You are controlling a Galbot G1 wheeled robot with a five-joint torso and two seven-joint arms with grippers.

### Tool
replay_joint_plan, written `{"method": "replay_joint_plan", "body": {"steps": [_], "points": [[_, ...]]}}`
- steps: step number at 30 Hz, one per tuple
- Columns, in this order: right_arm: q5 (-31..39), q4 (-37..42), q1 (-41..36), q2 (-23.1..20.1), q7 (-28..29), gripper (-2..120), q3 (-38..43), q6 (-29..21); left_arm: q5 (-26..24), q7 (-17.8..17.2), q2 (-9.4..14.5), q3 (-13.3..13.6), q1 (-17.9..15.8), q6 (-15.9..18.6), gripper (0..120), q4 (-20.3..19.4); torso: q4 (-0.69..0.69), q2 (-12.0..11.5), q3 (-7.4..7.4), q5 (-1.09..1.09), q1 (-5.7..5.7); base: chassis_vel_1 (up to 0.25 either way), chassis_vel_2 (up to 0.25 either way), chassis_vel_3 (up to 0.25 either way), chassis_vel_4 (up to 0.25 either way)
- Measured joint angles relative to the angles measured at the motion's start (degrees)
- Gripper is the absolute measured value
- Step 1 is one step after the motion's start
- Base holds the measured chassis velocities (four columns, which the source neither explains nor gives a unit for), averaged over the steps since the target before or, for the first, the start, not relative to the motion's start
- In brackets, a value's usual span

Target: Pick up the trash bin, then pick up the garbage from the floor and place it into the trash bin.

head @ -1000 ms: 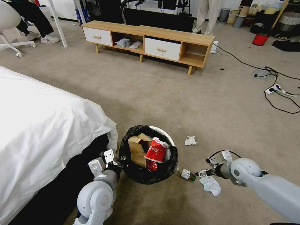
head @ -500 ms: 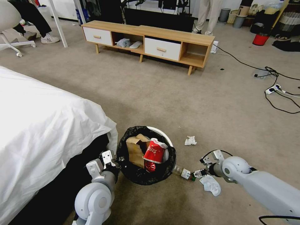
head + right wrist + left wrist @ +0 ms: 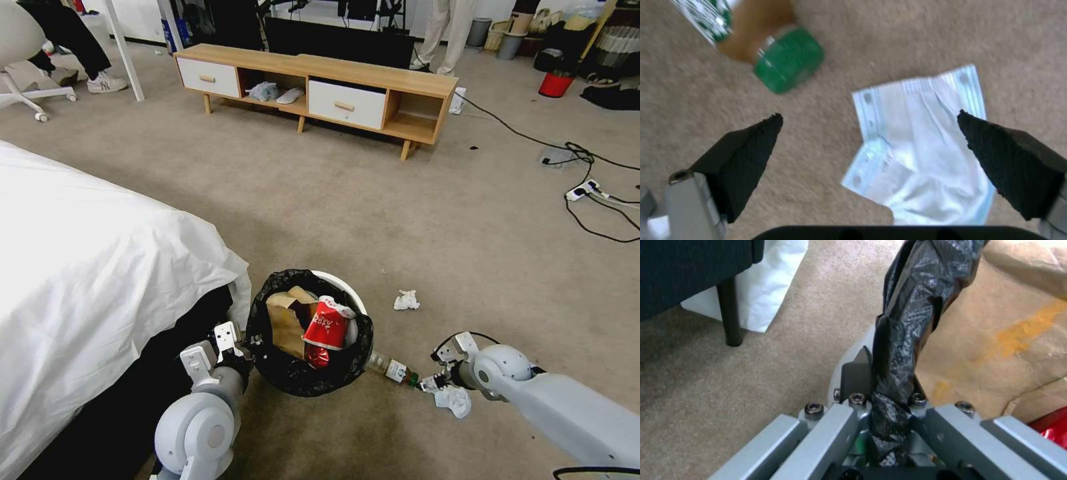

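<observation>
Holding the trash bin (image 3: 309, 333) by its bag-lined rim, left hand (image 3: 882, 413) clamped tight. Paper bag (image 3: 288, 325) and red cup (image 3: 325, 329) inside. Right hand (image 3: 871, 150), spread wide, hovers over a face mask (image 3: 925, 140) beside the bin; bottle (image 3: 393, 369) and tissue (image 3: 405, 300) remain on the floor (image 3: 373, 213).

Bright, even room light; soft shadow under the white-sheeted bed (image 3: 100, 267). Right wrist view smeared with blur, green-capped clear plastic bottle (image 3: 773, 56) fuzzy; head view bows at edges.
</observation>
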Motion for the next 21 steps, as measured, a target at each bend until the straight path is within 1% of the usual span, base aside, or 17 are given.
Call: {"method": "replay_joint_plan", "body": {"steps": [5, 11, 12, 21], "points": [[-0.5, 0.2, -1.8, -1.2, 0.0, 100, 1.1, 0.0, -0.1, 0.1, 0.5, 0.0, 0.1, -0.1, 1, 0.0, -0.01, 0.0, 0.0, 0.0, 0.0, 0.0, 0.0, 0.0, 0.0], [-1.4, 0.2, -3.7, -2.1, -0.3, 100, 2.4, 0.0, -0.2, 0.2, 0.8, 0.1, 0.1, -0.2, 1, 0.1, 0.01, 0.0, 0.0, 0.0, 0.0, 0.0, 0.0, 0.0, 0.0], [-1.8, 0.0, -4.5, -2.3, -0.4, 100, 3.0, 0.0, -0.2, 0.2, 0.8, 0.1, 0.1, -0.2, 1, 0.2, -0.01, 0.0, 0.0, 0.01, 0.0, 0.0, 0.0, 0.0, 0.0], [-3.5, -1.6, -6.3, -1.9, -1.1, 100, 4.9, 0.0, -0.3, 0.3, 1.0, 0.2, 0.1, -0.2, 1, 0.7, 0.0, 0.0, 0.0, 0.0, 0.0, 0.0, 0.0, 0.0, 0.0]]}}
